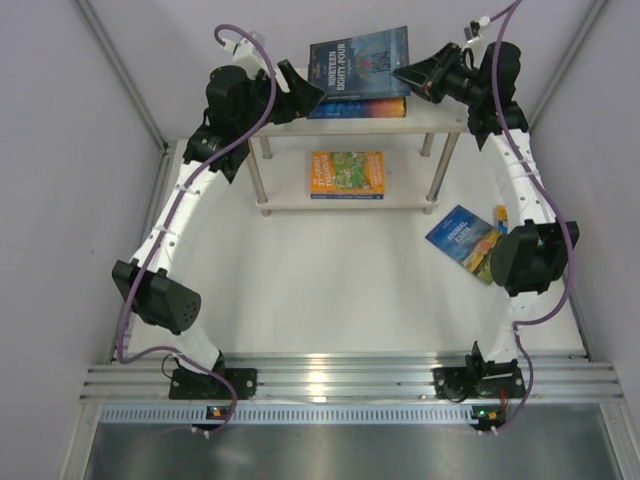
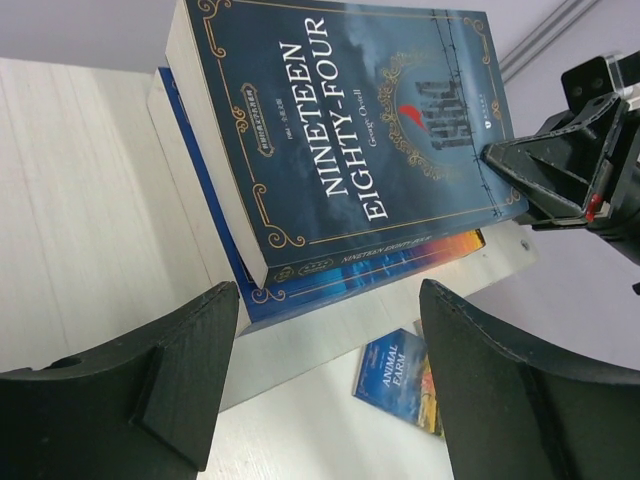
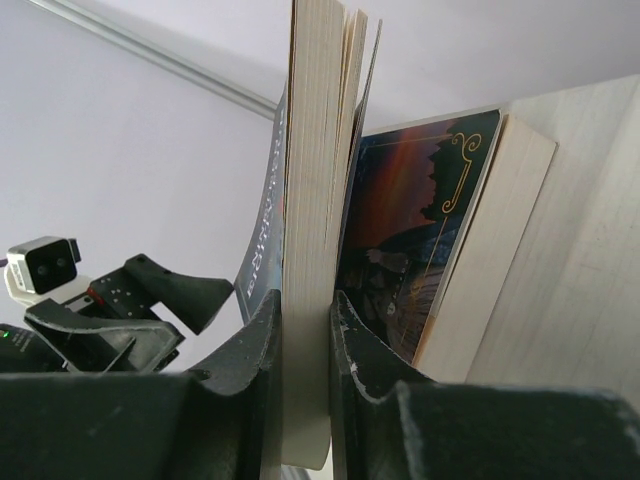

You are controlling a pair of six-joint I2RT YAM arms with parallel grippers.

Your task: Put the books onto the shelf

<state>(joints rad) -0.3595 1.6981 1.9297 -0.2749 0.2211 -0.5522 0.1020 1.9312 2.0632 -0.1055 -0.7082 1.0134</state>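
Observation:
On the shelf [image 1: 440, 122], the top board carries a blue-and-sunset book [image 1: 357, 108]. Just above it is the dark blue "Nineteen Eighty-Four" book [image 1: 360, 60], with my right gripper [image 1: 408, 76] shut on its right edge. In the right wrist view the fingers [image 3: 262, 340] pinch the page block [image 3: 312, 150], and the sunset cover [image 3: 410, 250] lies behind. My left gripper [image 1: 312, 100] stands open at the book's left side with nothing between its fingers [image 2: 190, 380]. An orange-and-green book [image 1: 347, 174] lies on the lower board. "Animal Farm" [image 1: 462, 237] lies on the table, also in the left wrist view [image 2: 395, 368].
A sliver of another orange book [image 1: 501, 215] shows beside "Animal Farm", next to the right arm's elbow [image 1: 530, 258]. Grey walls close in on both sides and behind the shelf. The shelf's metal legs [image 1: 258, 180] stand at its corners.

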